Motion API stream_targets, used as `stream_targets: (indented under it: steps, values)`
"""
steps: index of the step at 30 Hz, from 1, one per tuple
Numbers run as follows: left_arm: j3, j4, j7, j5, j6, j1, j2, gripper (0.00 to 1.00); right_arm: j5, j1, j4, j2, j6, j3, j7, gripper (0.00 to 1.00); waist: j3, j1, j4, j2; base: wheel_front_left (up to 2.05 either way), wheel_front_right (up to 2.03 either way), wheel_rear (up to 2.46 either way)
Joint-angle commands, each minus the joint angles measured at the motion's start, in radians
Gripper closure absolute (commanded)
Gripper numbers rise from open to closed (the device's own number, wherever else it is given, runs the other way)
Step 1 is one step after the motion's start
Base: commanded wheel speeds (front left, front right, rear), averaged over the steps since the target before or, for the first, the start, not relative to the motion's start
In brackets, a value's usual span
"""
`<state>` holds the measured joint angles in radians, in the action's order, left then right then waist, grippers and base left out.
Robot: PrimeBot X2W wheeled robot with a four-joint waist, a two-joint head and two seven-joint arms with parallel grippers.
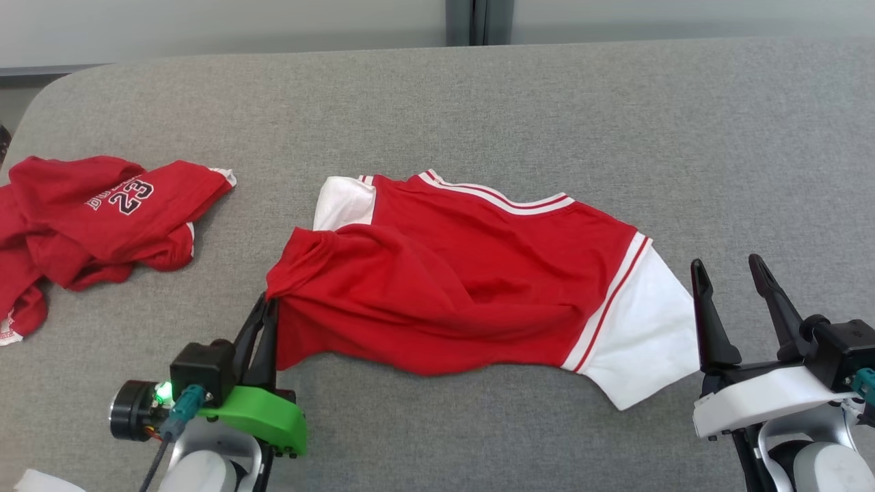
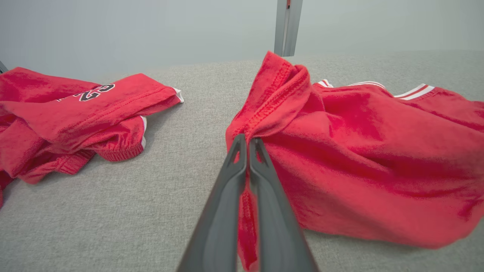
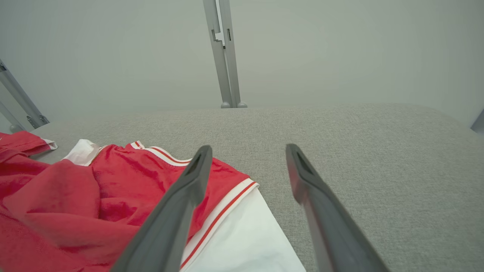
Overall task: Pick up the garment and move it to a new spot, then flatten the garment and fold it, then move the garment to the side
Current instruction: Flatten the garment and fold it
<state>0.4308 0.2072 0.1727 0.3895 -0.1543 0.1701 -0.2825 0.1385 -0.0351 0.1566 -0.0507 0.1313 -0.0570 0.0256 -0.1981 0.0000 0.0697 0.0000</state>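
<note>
The crumpled red jersey printed 23 (image 1: 102, 212) lies by the left edge of the grey fabric-covered table (image 1: 547, 102), partly cut off in the head view. The soft red-and-white knit shirt (image 1: 451, 287) lies rumpled mid-table, nearer the front edge, with bare tabletop open behind it. The left gripper (image 1: 268, 301) is pressed together, pinching what seems to be its hem corner. The right gripper (image 1: 724, 263) stands spread just beside the white sleeve.

- The red and white garment (image 1: 451, 287) sprawls across the middle of the grey table (image 1: 615, 123), bunched high at its left end.
- A second red garment (image 1: 102, 219) is heaped at the far left; a bare strip of table runs between the two.
- Bare table lies beyond the red and white garment and ahead of the right gripper (image 1: 726, 261), whose jaws stand apart.
</note>
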Motion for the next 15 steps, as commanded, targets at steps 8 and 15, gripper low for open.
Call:
stream_targets:
  steps: [8,15]
  values:
    - [-0.056,-0.11,-0.084,0.06,-0.011,0.003,-0.064,1.0,0.008,0.023,-0.008,-0.001,-0.001,-0.019,0.009,0.0,-0.012,0.0,0.014,0.0,0.0,0.0,0.0]
    - [-0.06,-0.052,-0.147,0.117,0.042,0.062,-0.068,1.0,0.007,0.051,-0.018,-0.001,-0.001,-0.014,0.008,0.0,-0.035,0.0,0.008,0.0,0.0,0.0,0.0]
